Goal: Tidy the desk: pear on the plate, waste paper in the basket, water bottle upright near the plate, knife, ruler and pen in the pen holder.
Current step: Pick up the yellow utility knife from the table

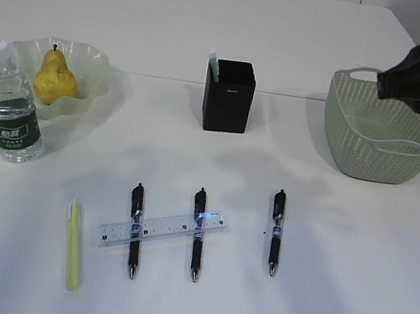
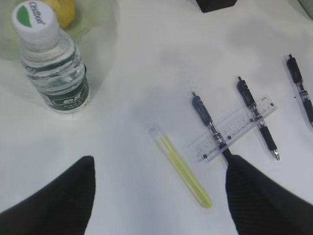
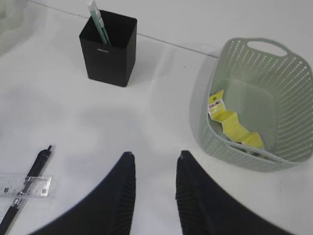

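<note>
Ruler (image 1: 161, 230) lay across two pens (image 1: 134, 229) on the bench; left jaws wide open, empty, right jaws partly open, empty; lifting a pen risked dragging the ruler; flat ruler could slip.

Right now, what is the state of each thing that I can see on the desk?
pear: on the plate
water bottle: upright, capped, beside the plate
waste paper: inside the basket
pen holder: upright, one green item inside
ruler: flat, lying across two pens
left gripper: open, empty
right gripper: partly open, empty
</note>
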